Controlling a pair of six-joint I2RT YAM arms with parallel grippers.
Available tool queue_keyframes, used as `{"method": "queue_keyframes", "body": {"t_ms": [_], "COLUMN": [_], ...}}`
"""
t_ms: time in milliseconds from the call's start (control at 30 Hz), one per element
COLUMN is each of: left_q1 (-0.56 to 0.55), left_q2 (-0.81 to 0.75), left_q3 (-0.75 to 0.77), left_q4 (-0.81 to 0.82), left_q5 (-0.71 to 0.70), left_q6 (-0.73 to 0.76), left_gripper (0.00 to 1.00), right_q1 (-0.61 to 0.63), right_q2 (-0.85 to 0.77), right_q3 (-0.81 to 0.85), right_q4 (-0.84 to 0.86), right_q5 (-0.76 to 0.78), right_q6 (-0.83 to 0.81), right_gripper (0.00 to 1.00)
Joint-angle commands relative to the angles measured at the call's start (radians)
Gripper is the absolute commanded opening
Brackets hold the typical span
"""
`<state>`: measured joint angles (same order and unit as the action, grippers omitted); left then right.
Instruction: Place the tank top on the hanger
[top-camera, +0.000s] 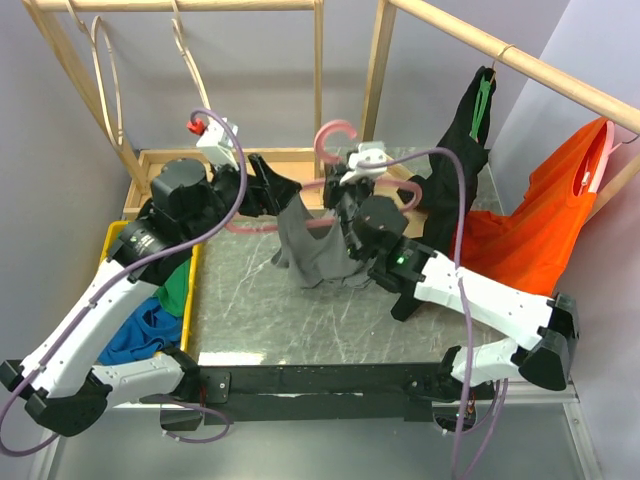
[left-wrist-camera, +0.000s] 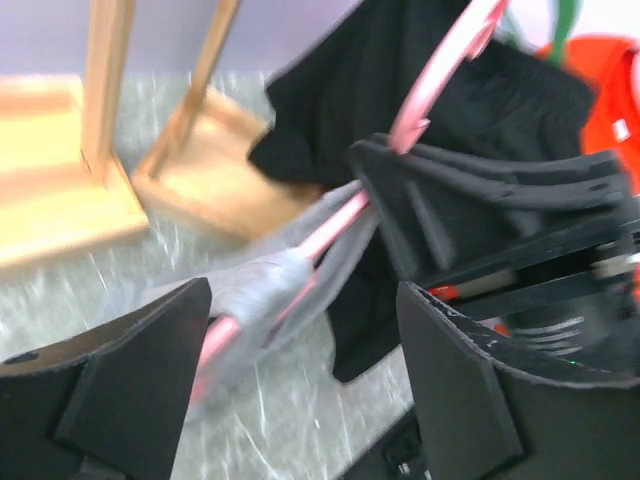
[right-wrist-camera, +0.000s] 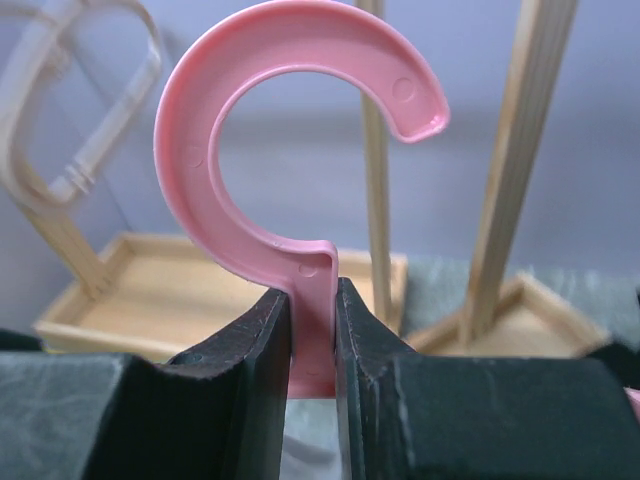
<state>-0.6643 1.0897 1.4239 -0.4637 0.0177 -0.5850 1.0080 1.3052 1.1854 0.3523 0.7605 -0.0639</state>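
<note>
The pink hanger (top-camera: 335, 140) is held upright above the table by my right gripper (top-camera: 352, 190). In the right wrist view that gripper (right-wrist-camera: 312, 335) is shut on the hanger's neck just below the curved hook (right-wrist-camera: 250, 100). The grey tank top (top-camera: 315, 245) hangs from the hanger's frame and droops to the table. In the left wrist view a grey strap (left-wrist-camera: 262, 285) lies draped over the pink hanger arm (left-wrist-camera: 425, 105). My left gripper (top-camera: 283, 190) is at the hanger's left side. Its jaws (left-wrist-camera: 300, 385) are wide open, and the strap-covered arm runs between them close to the left finger (left-wrist-camera: 130, 385).
A wooden rack (top-camera: 320, 90) stands at the back with pale cream hangers (top-camera: 105, 70). A black garment (top-camera: 455, 150) and an orange garment (top-camera: 545, 215) hang on the right rail. A yellow bin (top-camera: 190, 290) with blue and green clothes sits at the left.
</note>
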Motion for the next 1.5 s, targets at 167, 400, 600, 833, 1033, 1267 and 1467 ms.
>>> {"method": "queue_keyframes", "body": {"t_ms": [167,400,600,833,1033,1267,1467], "left_q1": [0.003,0.003,0.003,0.003,0.005,0.003,0.003], "left_q2": [-0.191,-0.294,-0.304,-0.268,-0.205,-0.165,-0.140], "left_q3": [0.112,0.070,0.030,0.037,0.013,-0.022,-0.051], "left_q4": [0.284,0.316,0.241,-0.001,-0.136,-0.246,-0.279], "left_q5": [-0.057,-0.133,-0.088,0.082,0.182,0.280,0.329], "left_q6": [0.136,0.189,0.200,0.278,0.304,0.320,0.341], "left_gripper": [0.88,0.93,0.92,0.80,0.70,0.63,0.61], "right_q1": [0.007,0.007,0.004,0.006,0.004,0.006,0.004], "right_q2": [-0.027,-0.009,-0.124,-0.228,-0.218,-0.207,-0.187], "right_q3": [0.497,0.673,0.251,-0.078,-0.159,-0.164,-0.145], "right_q4": [-0.101,-0.187,-0.084,0.024,0.056,0.056,0.050], "right_q5": [-0.219,-0.305,-0.351,-0.403,-0.414,-0.414,-0.428], "right_q6": [-0.125,-0.134,-0.038,0.062,0.062,0.062,0.099], "right_gripper": [0.00,0.00,0.00,0.00,0.00,0.00,0.00]}}
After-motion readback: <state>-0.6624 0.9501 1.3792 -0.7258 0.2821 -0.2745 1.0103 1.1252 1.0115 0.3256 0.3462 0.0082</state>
